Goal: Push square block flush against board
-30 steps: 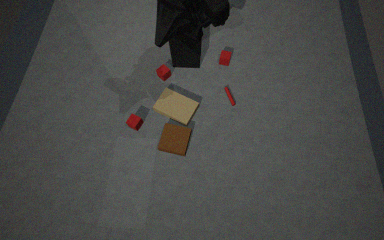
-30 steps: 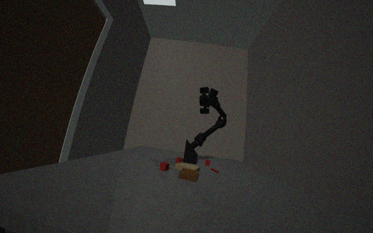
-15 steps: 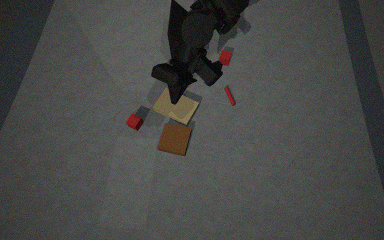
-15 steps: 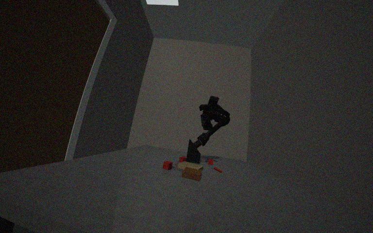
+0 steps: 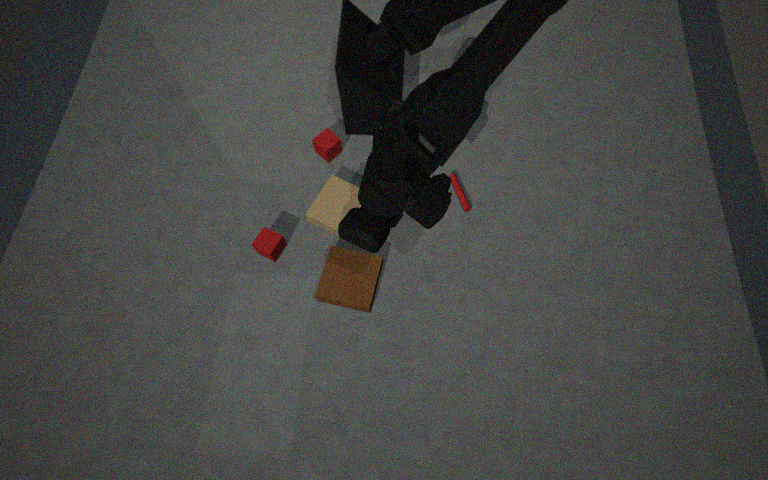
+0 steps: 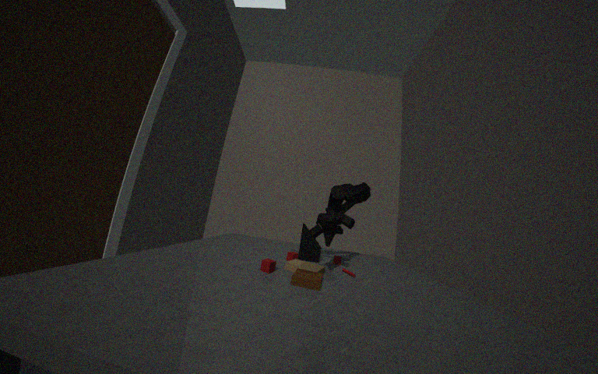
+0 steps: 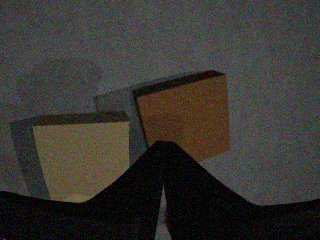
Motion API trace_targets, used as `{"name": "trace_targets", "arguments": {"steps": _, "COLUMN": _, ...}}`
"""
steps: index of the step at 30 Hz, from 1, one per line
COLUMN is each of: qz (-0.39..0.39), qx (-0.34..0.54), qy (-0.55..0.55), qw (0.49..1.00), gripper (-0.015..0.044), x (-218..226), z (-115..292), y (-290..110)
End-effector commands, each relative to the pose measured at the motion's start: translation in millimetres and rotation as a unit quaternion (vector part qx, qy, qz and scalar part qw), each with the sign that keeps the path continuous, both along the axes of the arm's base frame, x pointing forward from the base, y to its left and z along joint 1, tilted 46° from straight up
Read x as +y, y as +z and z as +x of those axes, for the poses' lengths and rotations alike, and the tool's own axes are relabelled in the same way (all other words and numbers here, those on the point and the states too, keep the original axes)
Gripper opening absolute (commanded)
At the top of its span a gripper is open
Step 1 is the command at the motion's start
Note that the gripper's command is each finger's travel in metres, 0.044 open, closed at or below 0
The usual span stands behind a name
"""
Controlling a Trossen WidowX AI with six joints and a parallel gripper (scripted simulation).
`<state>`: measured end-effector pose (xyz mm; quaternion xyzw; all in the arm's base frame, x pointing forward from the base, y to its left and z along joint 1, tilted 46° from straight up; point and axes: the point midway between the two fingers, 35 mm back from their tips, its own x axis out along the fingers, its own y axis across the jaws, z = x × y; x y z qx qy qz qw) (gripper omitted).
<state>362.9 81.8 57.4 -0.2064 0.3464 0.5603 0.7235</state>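
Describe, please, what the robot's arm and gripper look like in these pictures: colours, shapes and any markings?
The arm is matte black throughout, built of chunky, blocky links on a dark, boxy base. One small pale patch shows on the forearm in the top view. No cables or lettering can be made out in this dim light. The gripper has two broad black fingers tapering to a point.

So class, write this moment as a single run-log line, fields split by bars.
gripper: shut, empty | position: above block-board gap | square block: apart from board, not flush | contact: cannot tell
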Motion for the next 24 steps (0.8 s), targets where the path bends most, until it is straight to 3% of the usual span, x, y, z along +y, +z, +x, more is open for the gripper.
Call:
{"name": "trace_targets", "arguments": {"steps": 1, "qz": 0.014, "qx": 0.043, "qy": 0.041, "qw": 0.998, "gripper": 0.0, "x": 26, "z": -21, "y": -16}}
{"name": "trace_targets", "arguments": {"steps": 10, "qz": 0.028, "qx": 0.097, "qy": 0.089, "qw": 0.991, "gripper": 0.0, "x": 57, "z": -49, "y": -35}}
{"name": "trace_targets", "arguments": {"steps": 14, "qz": 0.029, "qx": 0.097, "qy": 0.089, "qw": 0.991, "gripper": 0.0, "x": 92, "z": -56, "y": -69}}
{"name": "trace_targets", "arguments": {"steps": 24, "qz": 0.029, "qx": 0.097, "qy": 0.089, "qw": 0.991, "gripper": 0.0, "x": 90, "z": -58, "y": -75}}
